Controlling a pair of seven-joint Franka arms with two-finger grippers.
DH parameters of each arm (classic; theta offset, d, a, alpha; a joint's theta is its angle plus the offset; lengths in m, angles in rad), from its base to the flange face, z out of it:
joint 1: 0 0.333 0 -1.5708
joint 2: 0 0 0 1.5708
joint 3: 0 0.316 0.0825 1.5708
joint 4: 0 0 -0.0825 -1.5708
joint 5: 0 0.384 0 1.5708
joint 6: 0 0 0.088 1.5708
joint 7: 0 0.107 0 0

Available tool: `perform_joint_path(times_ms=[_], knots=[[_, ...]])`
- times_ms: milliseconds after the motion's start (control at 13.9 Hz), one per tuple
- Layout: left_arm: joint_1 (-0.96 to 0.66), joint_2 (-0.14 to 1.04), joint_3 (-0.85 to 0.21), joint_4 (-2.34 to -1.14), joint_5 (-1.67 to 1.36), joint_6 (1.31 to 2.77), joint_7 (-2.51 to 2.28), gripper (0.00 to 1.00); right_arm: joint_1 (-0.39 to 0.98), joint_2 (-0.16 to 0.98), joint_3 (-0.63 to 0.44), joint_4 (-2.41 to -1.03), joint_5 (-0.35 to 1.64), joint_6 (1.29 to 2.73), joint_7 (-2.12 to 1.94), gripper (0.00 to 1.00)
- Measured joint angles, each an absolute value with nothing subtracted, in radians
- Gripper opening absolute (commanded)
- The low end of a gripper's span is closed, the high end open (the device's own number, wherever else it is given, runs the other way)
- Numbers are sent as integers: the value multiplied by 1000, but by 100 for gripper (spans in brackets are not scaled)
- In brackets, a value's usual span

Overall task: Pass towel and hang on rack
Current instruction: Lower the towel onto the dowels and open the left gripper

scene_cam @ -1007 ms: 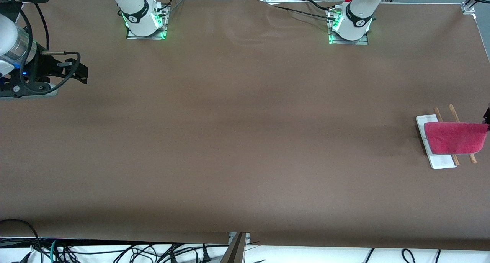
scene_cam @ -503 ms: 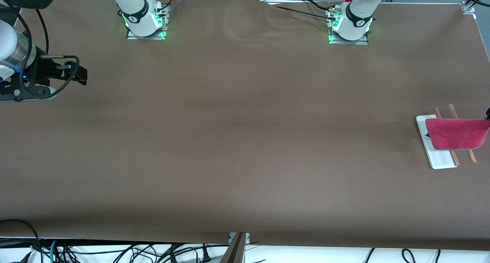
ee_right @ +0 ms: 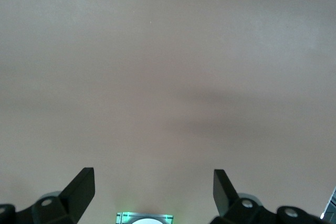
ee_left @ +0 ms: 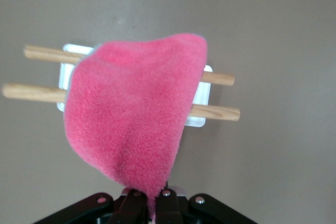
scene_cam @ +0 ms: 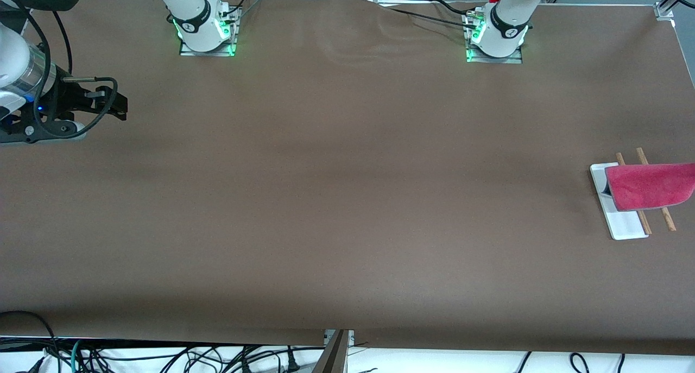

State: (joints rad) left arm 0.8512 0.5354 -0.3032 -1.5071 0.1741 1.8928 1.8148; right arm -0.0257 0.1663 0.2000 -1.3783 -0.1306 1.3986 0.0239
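Note:
The pink-red towel (scene_cam: 649, 187) hangs over the rack at the left arm's end of the table and covers the middle of both wooden rods (scene_cam: 644, 158). The rack's white base (scene_cam: 624, 225) shows beside and under it. In the left wrist view my left gripper (ee_left: 153, 208) is shut on a corner of the towel (ee_left: 131, 114), which spreads across the rods (ee_left: 218, 79) and the base (ee_left: 202, 97). I cannot tell whether the cloth rests on the rods. The left gripper is outside the front view. My right gripper (scene_cam: 117, 104) is open and empty, fingers (ee_right: 81, 187) wide apart, waiting over bare table.
The brown table (scene_cam: 347, 199) stretches bare between the two arms. The rack stands close to the table's edge at the left arm's end. The arm bases (scene_cam: 206, 33) stand along the top of the front view. Cables hang below the table's near edge.
The towel has shifted toward the left arm's end and farther from the front camera over the rack. The left gripper's tip has left the front view. The right gripper has stayed in place.

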Motion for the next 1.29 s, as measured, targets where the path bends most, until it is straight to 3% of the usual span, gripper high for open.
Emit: perform_joint_path(times_ms=[72,144,791,1078,1294], knots=[[863,551,-303,-1507,173,1896,1818,37,-26,166,201,-1378,-131,1402,24,100],[871,565,-303,-1507,173,1905,1821,99,-26,166,201,-1378,-131,1407,24,100],[914,585,-312,-1452,130,1921,1834,100,-26,168,201,-1377,-131,1439,22,100],[908,561,-411,-1398,125,1921,1829,100,-26,168,201,-1377,-131,1440,21,100],[875,479,-462,-1388,122,1912,1729,100,-26,168,201,-1376,-131,1441,21,100]])
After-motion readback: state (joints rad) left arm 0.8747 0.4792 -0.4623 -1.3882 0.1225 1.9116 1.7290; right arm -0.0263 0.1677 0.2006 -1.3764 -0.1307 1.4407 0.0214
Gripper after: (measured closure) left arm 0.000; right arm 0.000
